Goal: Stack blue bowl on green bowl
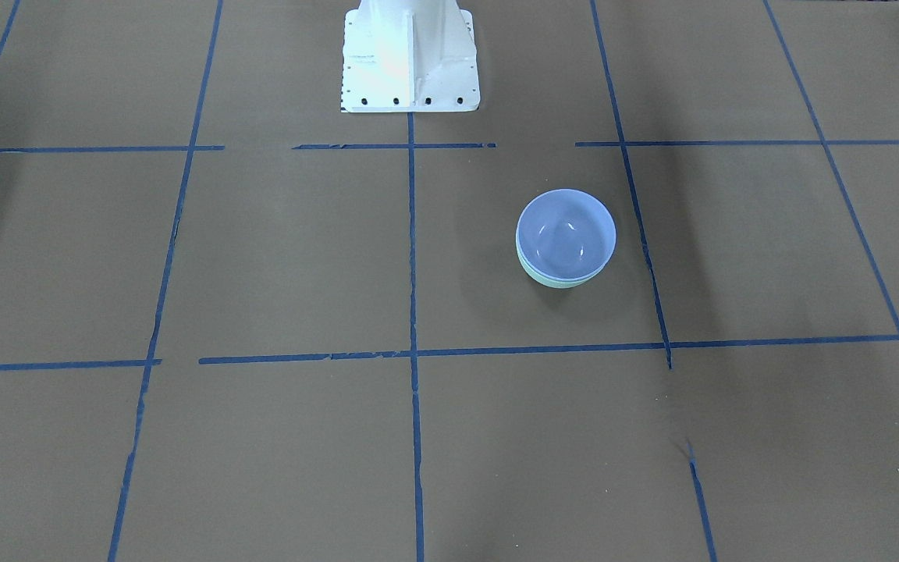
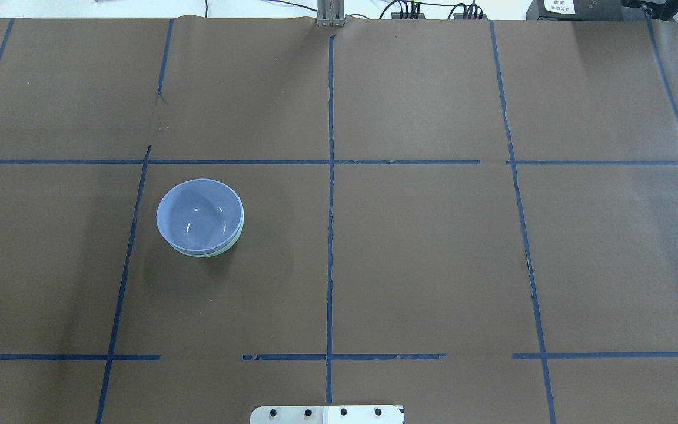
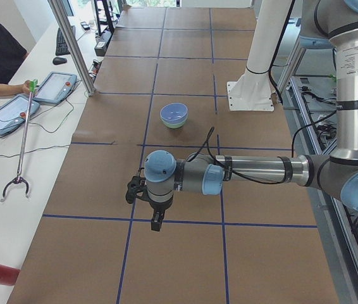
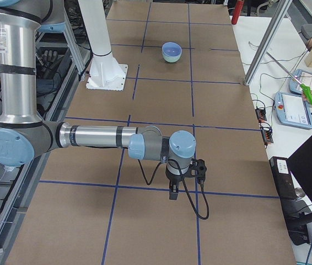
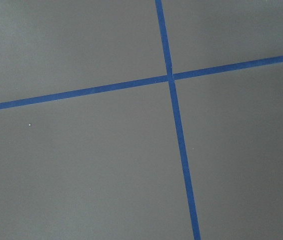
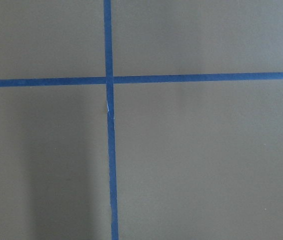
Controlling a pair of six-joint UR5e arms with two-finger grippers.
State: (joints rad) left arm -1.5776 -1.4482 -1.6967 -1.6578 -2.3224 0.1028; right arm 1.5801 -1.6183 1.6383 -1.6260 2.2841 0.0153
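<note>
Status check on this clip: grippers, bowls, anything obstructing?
Both far from the bowls: left gripper, right gripper, open or shut unreadable. Stack made: blue bowl nested upright in green bowl. Nothing seen obstructing.

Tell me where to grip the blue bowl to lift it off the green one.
Probably pinch the blue bowl by its rim, straight from above, one finger inside, one outside. It sits upright, nested in the green bowl, which covers most of its wall; only the rim band is exposed.

Four exterior views sharing blue bowl [image 1: 566,234]
</note>
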